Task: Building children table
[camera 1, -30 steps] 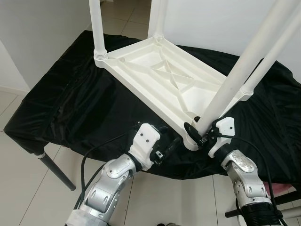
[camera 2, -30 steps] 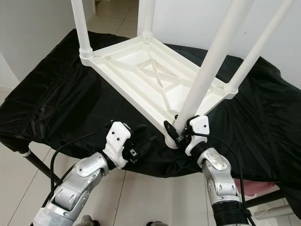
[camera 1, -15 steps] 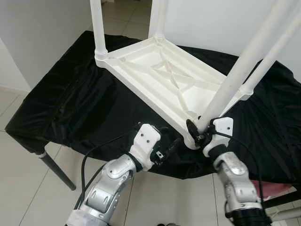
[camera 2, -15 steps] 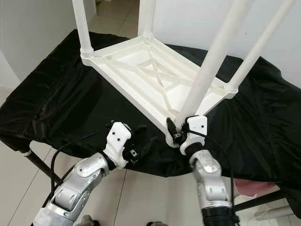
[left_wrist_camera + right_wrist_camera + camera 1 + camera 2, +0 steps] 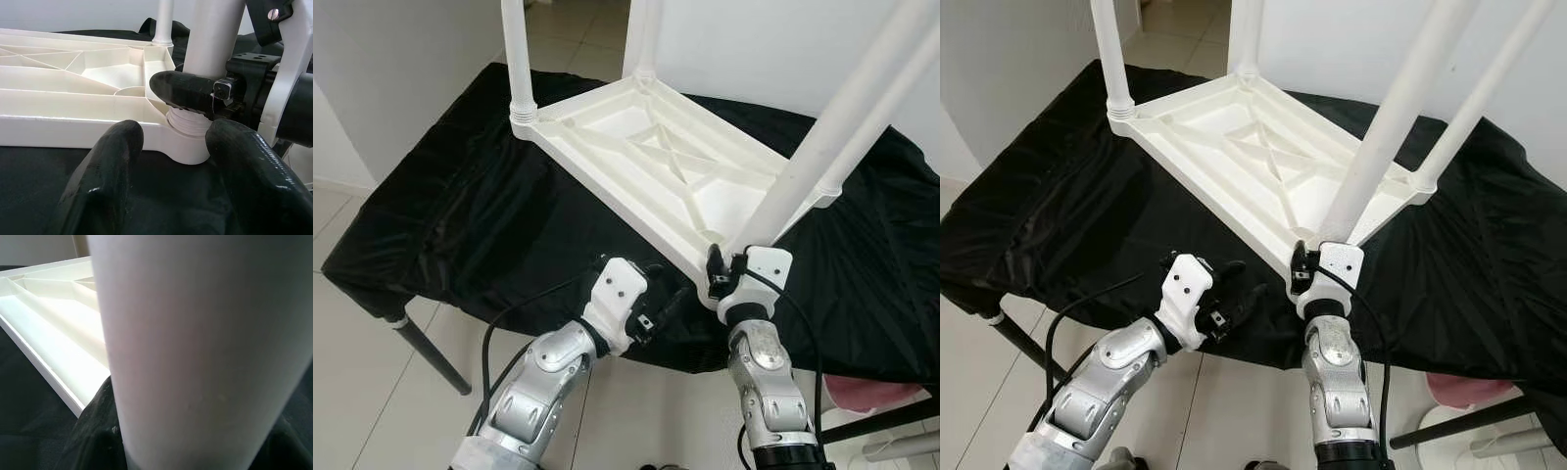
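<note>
Currently, the near leg [image 5: 803, 166] is clamped at its base by the right gripper [image 5: 722, 277]. The left gripper [image 5: 658, 305] is held open beside the tabletop [image 5: 646, 157] corner.

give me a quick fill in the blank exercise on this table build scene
1. The white table top lies upside down on a ____ cloth.
2. The right gripper is shut on the base of the near table ____.
3. The left gripper hovers near that corner with its fingers ____.
4. ____ legs stand up from the table top.

Missing words: black; leg; open; four
</note>
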Available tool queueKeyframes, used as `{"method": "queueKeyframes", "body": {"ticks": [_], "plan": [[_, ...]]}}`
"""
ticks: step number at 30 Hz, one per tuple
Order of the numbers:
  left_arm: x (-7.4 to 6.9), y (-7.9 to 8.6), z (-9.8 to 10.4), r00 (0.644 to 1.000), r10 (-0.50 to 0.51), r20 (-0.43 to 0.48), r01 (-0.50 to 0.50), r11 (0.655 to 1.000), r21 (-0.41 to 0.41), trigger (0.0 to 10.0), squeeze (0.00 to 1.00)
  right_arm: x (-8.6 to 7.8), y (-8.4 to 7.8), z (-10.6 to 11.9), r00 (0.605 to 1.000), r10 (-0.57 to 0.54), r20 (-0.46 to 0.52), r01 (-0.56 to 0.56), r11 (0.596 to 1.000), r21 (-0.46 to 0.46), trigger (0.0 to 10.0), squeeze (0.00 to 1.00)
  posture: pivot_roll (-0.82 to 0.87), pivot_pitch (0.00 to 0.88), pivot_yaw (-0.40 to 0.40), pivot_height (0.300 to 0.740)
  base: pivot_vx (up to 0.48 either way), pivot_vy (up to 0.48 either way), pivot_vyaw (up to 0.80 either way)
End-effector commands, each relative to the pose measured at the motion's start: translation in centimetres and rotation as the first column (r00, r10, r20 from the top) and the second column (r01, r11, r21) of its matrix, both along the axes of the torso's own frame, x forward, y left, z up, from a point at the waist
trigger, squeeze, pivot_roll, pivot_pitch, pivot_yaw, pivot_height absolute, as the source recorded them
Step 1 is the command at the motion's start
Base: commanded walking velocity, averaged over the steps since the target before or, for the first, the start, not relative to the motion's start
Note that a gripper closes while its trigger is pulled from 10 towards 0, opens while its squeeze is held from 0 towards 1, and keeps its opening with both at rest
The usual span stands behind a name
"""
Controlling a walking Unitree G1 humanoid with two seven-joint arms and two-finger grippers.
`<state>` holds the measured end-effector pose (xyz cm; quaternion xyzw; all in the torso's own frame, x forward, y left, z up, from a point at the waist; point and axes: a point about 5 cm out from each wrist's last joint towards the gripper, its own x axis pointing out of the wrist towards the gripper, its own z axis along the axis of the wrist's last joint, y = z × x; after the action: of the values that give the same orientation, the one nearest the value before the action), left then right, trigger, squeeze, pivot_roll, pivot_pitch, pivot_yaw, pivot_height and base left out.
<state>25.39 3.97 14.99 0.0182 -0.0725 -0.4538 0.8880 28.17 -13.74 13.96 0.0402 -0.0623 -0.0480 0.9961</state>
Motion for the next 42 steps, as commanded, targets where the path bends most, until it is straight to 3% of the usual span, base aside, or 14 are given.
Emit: {"method": "queueKeyframes", "body": {"ticks": [1, 9, 13, 14, 26, 27, 31, 40, 42], "plan": [[-0.3, -0.3, -0.1, 1.0, -0.015, -0.003, 0.015, 1.0, 0.001, 10.0, 0.0, -0.4, 0.3, -1.6, 0.996, -0.002, -0.084, 0.003, 1.0, 0.009, 10.0, 0.0, 0.03, 0.117, -0.076, 0.74, 0.0, 0.0, 0.0], [-0.2, -0.2, 0.1, 1.0, -0.007, -0.001, 0.007, 1.0, 0.0, 10.0, 0.0, -0.5, 0.8, -1.4, 0.996, -0.004, -0.086, 0.005, 1.0, 0.005, 10.0, 0.0, 0.03, 0.123, -0.081, 0.74, 0.0, 0.0, 0.0], [-0.3, -0.4, 0.0, 1.0, -0.008, -0.004, 0.008, 1.0, -0.004, 10.0, 0.0, -0.1, 0.2, -1.4, 0.997, -0.017, -0.078, 0.015, 1.0, -0.023, 10.0, 0.0, 0.03, 0.127, -0.082, 0.74, 0.0, 0.0, 0.0], [-0.3, -0.4, 0.0, 1.0, -0.007, -0.005, 0.007, 1.0, -0.005, 10.0, 0.0, -0.1, 0.1, -1.3, 0.997, -0.003, -0.073, 0.002, 1.0, -0.014, 10.0, 1.0, 0.03, 0.128, -0.083, 0.74, 0.0, 0.0, 0.0], [-0.1, -0.2, 0.0, 1.0, -0.001, -0.002, 0.001, 1.0, -0.003, 10.0, 0.0, -0.7, -0.7, -1.4, 0.996, 0.082, -0.041, -0.084, 0.995, -0.055, 10.0, 1.0, 0.03, 0.125, -0.081, 0.74, 0.0, 0.0, 0.0], [-0.1, -0.2, 0.0, 1.0, -0.002, -0.001, 0.002, 1.0, -0.003, 10.0, 0.0, -0.9, -0.7, -1.4, 0.991, 0.133, -0.033, -0.135, 0.989, -0.063, 10.0, 0.0, 0.03, 0.125, -0.083, 0.74, 0.0, 0.0, 0.0], [0.0, -0.2, 0.1, 1.0, 0.0, 0.001, 0.0, 1.0, -0.007, 10.0, 0.0, -0.9, -1.1, -1.1, 0.969, 0.247, 0.004, -0.246, 0.965, -0.086, 10.0, 0.0, 0.02, 0.125, -0.081, 0.74, 0.0, 0.0, 0.0], [0.0, -0.3, 0.1, 1.0, -0.003, 0.001, 0.003, 1.0, -0.006, 10.0, 0.0, -0.5, -1.8, -0.5, 0.947, 0.32, 0.022, -0.315, 0.94, -0.129, 10.0, 0.0, 0.02, 0.12, -0.076, 0.74, 0.0, 0.0, 0.0], [0.1, -0.3, 0.2, 1.0, -0.004, 0.004, 0.005, 1.0, -0.005, 10.0, 0.0, 0.0, -2.4, -0.2, 0.92, 0.392, 0.02, -0.383, 0.906, -0.182, 10.0, 0.0, 0.02, 0.116, -0.072, 0.74, 0.0, 0.0, 0.0]]}}
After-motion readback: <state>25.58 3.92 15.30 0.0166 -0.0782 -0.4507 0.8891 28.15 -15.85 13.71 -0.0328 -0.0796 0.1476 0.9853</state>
